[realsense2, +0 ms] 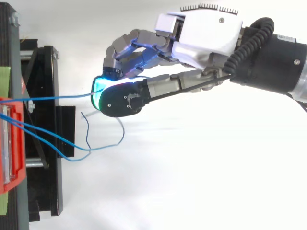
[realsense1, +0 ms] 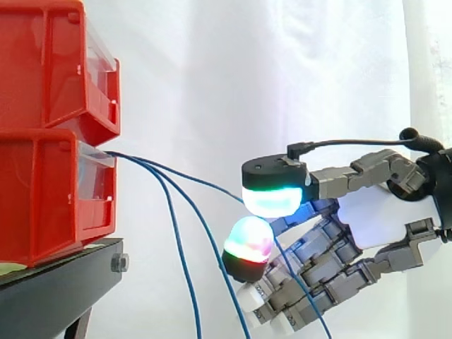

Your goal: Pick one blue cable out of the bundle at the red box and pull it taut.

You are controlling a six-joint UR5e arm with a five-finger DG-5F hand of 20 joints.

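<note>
— Side view: robot hand (realsense1: 367, 219), fingers curled, pinches one thin blue cable (realsense1: 205, 182) from the lower red plastic box (realsense1: 42, 198); two more blue cables (realsense1: 181, 258) hang loose.
— Top view shows the pinched one running nearly straight.

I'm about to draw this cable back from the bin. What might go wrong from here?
1. The blue cable seems held only between the robot hand's fingertips, so it may slip out as tension rises.
2. The two other blue cables hang slack and loop close below the hand, so they might snag and get dragged along.
3. A hard pull could shift the lower red bin on the black stand.
</note>
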